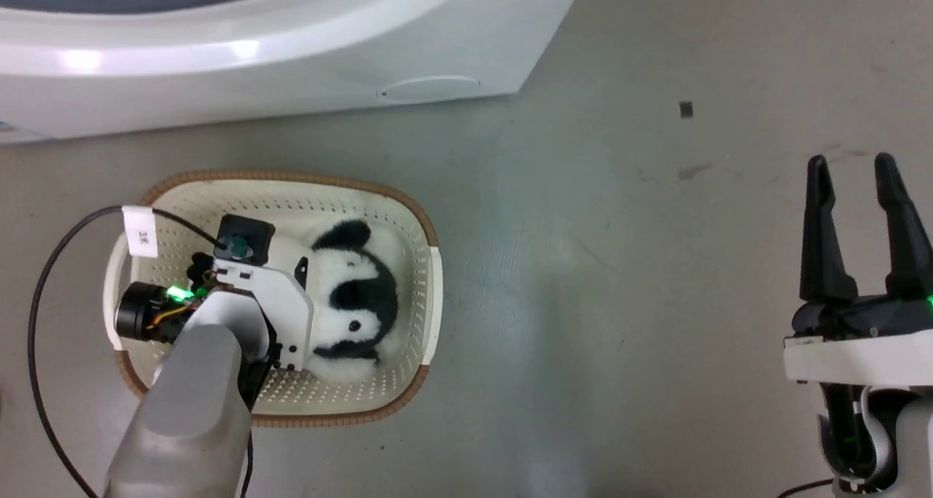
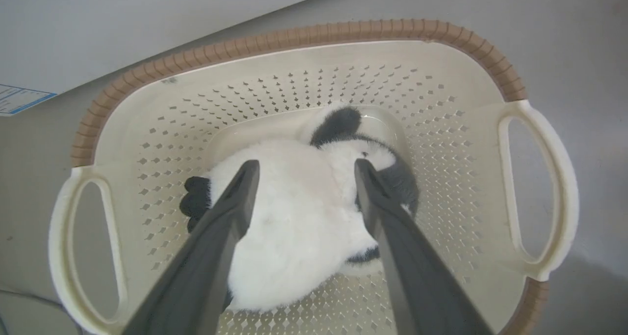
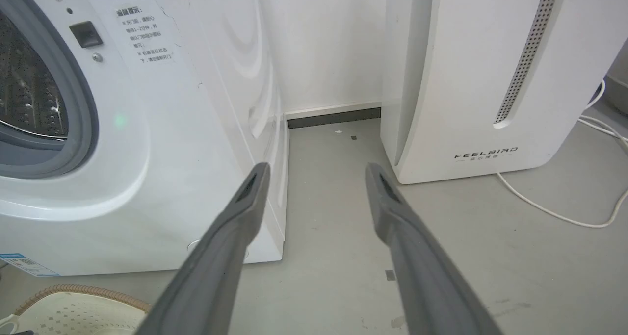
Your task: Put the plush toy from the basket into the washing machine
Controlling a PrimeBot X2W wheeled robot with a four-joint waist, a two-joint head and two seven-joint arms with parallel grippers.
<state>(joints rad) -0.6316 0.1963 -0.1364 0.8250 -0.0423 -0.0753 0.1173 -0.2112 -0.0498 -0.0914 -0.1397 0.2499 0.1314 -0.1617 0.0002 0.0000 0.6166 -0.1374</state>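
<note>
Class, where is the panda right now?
In the head view's lower left, the panda lies in the basket on the floor just before the washer, with the left gripper's open fingers either side of its white body.

Scuffed grey floor [image 1: 619, 265]; white wall [image 3: 324, 40] with dark skirting [image 3: 333, 116]; white FEELBIRD appliance [image 3: 466, 80], white cable [image 3: 549, 212] trailing beside it.

Clear floor [image 1: 583, 279] from one to five o'clock of the basket [image 1: 435, 286] in the head view. Blocked at twelve o'clock by the washing machine [image 1: 291, 75]. Within, walled all round and crowded by the plush toy [image 1: 350, 301]. In the right wrist view, free floor lane at twelve o'clock between washing machine and FEELBIRD appliance [image 3: 466, 80], closed by the wall [image 3: 324, 45]; white cable [image 3: 564, 220] at four o'clock.
</note>
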